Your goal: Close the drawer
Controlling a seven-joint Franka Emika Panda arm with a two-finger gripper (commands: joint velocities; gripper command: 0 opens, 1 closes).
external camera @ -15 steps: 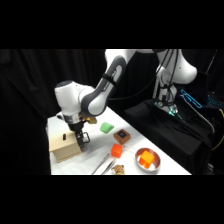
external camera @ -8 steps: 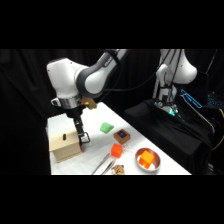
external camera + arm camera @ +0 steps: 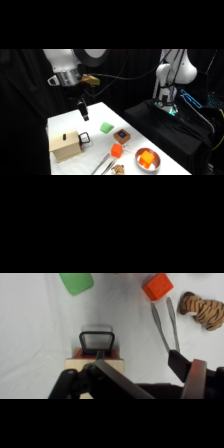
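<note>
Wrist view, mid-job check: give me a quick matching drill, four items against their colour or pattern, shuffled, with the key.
Things:
1. block at top left
2. cube
3. toy
4. drawer front

Looks:
A. tiger stripes
B. reddish
C. green
D. orange

Pairs: 1-C, 2-D, 3-A, 4-B
</note>
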